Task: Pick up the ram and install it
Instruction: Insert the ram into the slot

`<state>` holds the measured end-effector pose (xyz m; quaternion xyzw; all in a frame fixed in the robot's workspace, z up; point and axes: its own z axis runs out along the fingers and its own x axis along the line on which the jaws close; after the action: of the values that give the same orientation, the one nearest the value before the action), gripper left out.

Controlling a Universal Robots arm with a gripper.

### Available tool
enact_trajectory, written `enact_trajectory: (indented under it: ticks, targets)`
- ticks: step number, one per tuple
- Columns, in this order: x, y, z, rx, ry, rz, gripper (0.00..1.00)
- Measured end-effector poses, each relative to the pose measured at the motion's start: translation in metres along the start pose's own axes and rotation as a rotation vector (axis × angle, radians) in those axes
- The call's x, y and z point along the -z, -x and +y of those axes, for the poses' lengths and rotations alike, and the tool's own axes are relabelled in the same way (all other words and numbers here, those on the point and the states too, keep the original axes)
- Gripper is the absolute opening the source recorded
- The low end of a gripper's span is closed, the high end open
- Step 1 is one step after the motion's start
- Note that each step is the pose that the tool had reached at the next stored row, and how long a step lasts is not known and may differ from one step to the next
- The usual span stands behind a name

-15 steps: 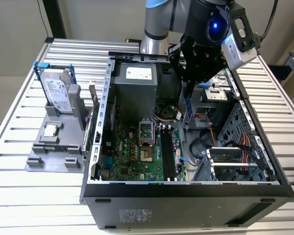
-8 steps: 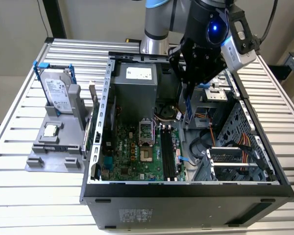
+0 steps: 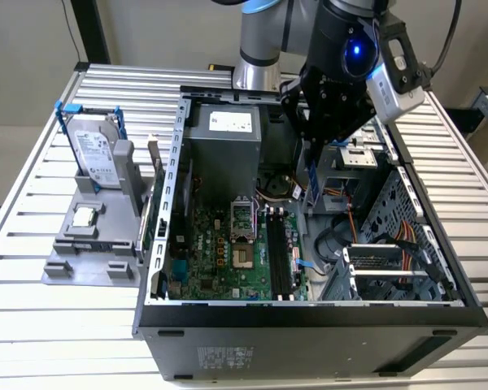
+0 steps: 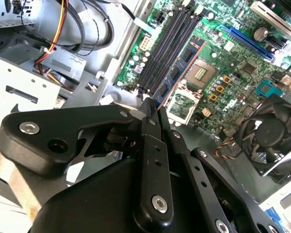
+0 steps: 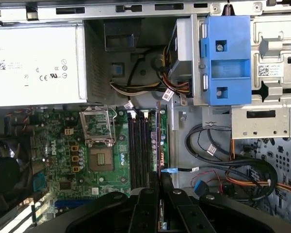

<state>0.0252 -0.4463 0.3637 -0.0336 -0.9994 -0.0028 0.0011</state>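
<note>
Where the gripper [image 4: 154,109] narrows to its tips in the second wrist view, the black fingers [image 4: 153,145] are clamped tight on one end of the ram [image 4: 182,65], a dark blue stick with a row of chips that reaches away from them. In the first wrist view the gripper [image 5: 160,180] holds the ram [image 5: 158,141] edge-on, so it shows as a thin line. In both wrist views that line runs in the same direction as the black slots [image 5: 138,145] beyond it. The ram seems to hang above the slots rather than sit in one, though I cannot tell for sure whether they touch.

In the exterior view the gripper [image 3: 313,153] is in the upper middle of the frame. The ram [image 3: 312,180] hangs down from it into the open case [image 3: 309,313], over the far end of the slots [image 3: 281,248]. Beside the slots on the green board [image 3: 207,252] is the socket [image 3: 242,236], its metal frame open. Behind them, toward the top of the frame, stands the grey power supply [image 3: 224,134].

Outside the case, at the exterior view's left, a grey tray [image 3: 89,256] sits on the slatted table [image 3: 32,325]. A drive [image 3: 93,154] stands upright at the tray's far end, and a small square chip [image 3: 84,216] lies flat nearer the front.
</note>
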Motion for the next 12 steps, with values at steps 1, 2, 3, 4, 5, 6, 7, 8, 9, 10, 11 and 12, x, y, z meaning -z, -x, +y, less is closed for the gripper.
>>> enact_trajectory:
  ticks: [1,2,3,4,5,6,7,8,9,10,11,12]
  targets:
    - [-0.0004,0.0002,0.0000,-0.001,-0.0004,-0.0001,0.00]
    - [-0.0007,0.0003,0.0000,-0.002,-0.0007,-0.0001,0.00]
    - [-0.0011,0.0003,0.0000,-0.002,-0.0013,-0.0001,0.00]
    - [-0.0015,0.0004,0.0000,-0.002,-0.0016,-0.0001,0.00]
    - [-0.0019,0.0004,0.0000,-0.002,-0.0021,-0.0002,0.00]
    - [-0.0022,0.0004,0.0000,-0.002,-0.0026,-0.0002,0.00]
    - [-0.0026,0.0004,0.0000,-0.002,-0.0028,-0.0002,0.00]
    - [-0.0030,0.0004,0.0000,-0.002,-0.0034,-0.0002,0.00]
    - [-0.0034,0.0005,0.0000,-0.002,-0.0040,-0.0003,0.00]
    - [-0.0037,0.0005,0.0000,-0.002,-0.0046,-0.0003,0.00]
    - [-0.0041,0.0005,0.0000,-0.002,-0.0051,-0.0004,0.00]
    - [-0.0046,0.0005,0.0000,-0.002,-0.0054,-0.0004,0.00]
